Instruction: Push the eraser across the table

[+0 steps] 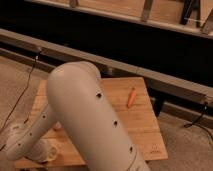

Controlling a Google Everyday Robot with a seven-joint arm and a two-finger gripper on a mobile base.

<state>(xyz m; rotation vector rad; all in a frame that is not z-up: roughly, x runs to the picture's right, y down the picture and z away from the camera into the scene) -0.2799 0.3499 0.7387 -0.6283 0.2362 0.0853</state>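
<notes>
Wooden table (142, 125) holds orange marker (131, 97); shut pincer (42, 152) low left.

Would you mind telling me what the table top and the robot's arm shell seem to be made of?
The table looks like light wood with a matt finish: plank seams and grain show. The arm shell seems to be smooth cream plastic, with a soft sheen and small dark holes. The hand sits low at the table's near left corner.
</notes>
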